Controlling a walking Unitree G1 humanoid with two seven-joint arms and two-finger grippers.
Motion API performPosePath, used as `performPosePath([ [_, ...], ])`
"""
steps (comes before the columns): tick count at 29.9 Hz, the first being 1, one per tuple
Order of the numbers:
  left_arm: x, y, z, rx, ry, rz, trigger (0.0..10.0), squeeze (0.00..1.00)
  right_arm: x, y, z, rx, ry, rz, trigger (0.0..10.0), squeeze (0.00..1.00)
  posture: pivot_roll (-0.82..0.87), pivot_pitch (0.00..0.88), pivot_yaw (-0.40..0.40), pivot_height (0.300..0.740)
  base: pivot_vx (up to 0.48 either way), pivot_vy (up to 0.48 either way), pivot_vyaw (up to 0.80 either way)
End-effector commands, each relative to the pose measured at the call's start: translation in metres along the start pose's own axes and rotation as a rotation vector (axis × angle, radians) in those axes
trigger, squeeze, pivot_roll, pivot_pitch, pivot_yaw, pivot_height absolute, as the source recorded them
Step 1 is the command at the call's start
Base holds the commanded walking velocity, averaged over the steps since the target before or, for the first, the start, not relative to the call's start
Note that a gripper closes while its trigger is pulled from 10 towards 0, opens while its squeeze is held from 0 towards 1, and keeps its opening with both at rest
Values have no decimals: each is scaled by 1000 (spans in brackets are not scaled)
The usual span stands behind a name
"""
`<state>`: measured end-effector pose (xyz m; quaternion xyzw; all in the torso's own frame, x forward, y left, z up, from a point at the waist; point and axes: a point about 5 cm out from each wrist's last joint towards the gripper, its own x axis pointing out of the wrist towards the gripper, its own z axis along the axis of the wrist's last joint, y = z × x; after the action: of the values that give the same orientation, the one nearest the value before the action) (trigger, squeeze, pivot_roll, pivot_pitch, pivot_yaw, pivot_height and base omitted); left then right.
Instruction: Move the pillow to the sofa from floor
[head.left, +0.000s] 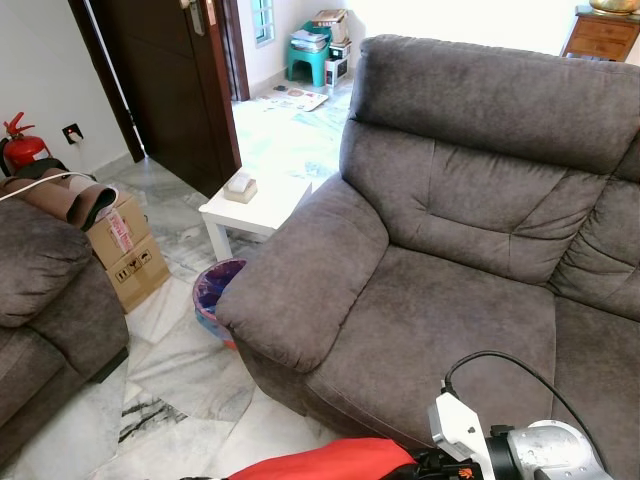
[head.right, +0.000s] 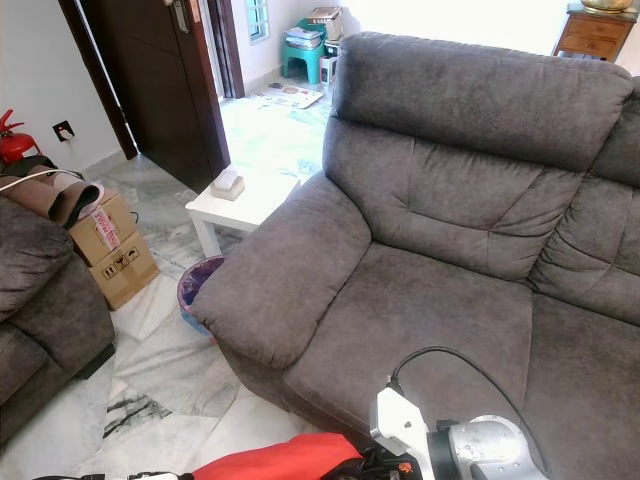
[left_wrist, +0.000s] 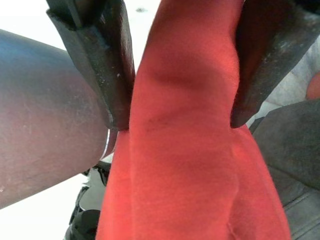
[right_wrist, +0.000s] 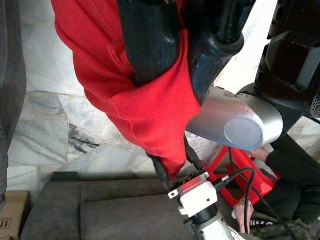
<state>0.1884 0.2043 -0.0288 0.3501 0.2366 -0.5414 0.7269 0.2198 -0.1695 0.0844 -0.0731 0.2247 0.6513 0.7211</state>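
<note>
Both pincers clamp the red pillow (left_wrist: 180, 150): the left gripper (left_wrist: 182, 85) has its black fingers (left_wrist: 105, 65) pinching a fold, and the right gripper (right_wrist: 175, 55) bites another edge. Hanging limp between them, the pillow's long axis runs across, just short of the grey sofa's (head.left: 450, 280) front edge. Ahead, the seat lies bare; to the left, marble floor (head.left: 180, 370), bin (head.left: 213, 290) and white table (head.left: 255, 205) crowd the armrest.

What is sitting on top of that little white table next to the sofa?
A small beige box-like thing sits on the white table. What it is, I cannot tell. The sofa's armrest covers the table's near edge.
</note>
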Motion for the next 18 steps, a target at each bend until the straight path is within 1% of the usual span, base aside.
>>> performPosePath([
  [1, -3, -6, -5, 13, 31, -47, 0, 0, 1, -1, 24, -104, -83, 19, 10000, 0, 29, 87, 9, 740, 0, 0, 0],
  [4, -4, -4, -4, 31, 31, -42, 0, 0, 1, -1, 23, -101, -80, 17, 10000, 0, 28, 88, 9, 740, 0, 0, 0],
  [7, -4, -2, -5, 51, 55, -42, 0, 0, 1, -1, 23, -99, -80, 10, 10000, 0, 26, 88, 10, 740, 0, 0, 0],
  [18, -3, -2, -5, 55, 64, -30, 0, 0, 1, -2, 20, -90, -80, -3, 10000, 0, 26, 90, 8, 740, 0, 0, 0],
])
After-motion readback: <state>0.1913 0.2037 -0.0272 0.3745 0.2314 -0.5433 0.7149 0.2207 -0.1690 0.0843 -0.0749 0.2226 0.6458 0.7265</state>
